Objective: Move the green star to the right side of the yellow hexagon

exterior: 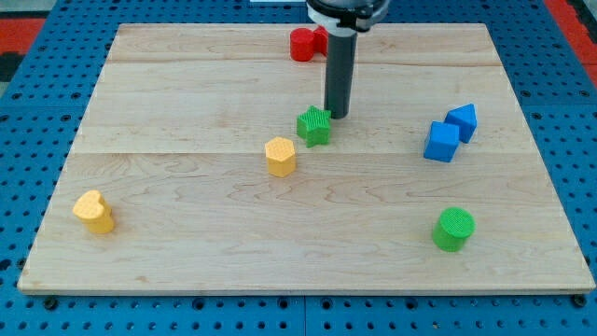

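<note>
The green star (314, 125) lies near the middle of the wooden board, just up and to the right of the yellow hexagon (280, 156). A small gap separates the two. My tip (337, 115) stands at the star's upper right edge, touching or nearly touching it. The dark rod rises from there to the view's top.
A red block (304, 43) sits at the top behind the rod. Two blue blocks (442, 141) (462, 121) lie at the right. A green cylinder (453, 229) is at the lower right. A yellow heart-shaped block (93, 211) is at the lower left. The board (187, 261) lies on a blue pegboard.
</note>
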You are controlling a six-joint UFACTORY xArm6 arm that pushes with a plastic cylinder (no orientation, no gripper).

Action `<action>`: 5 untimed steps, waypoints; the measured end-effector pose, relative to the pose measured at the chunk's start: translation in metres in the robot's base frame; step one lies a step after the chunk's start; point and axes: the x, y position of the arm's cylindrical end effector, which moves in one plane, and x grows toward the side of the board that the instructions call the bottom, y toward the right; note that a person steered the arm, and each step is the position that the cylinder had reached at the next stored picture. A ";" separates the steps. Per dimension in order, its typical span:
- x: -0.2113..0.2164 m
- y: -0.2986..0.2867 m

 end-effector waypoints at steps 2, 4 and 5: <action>-0.024 -0.069; 0.056 0.001; 0.093 0.012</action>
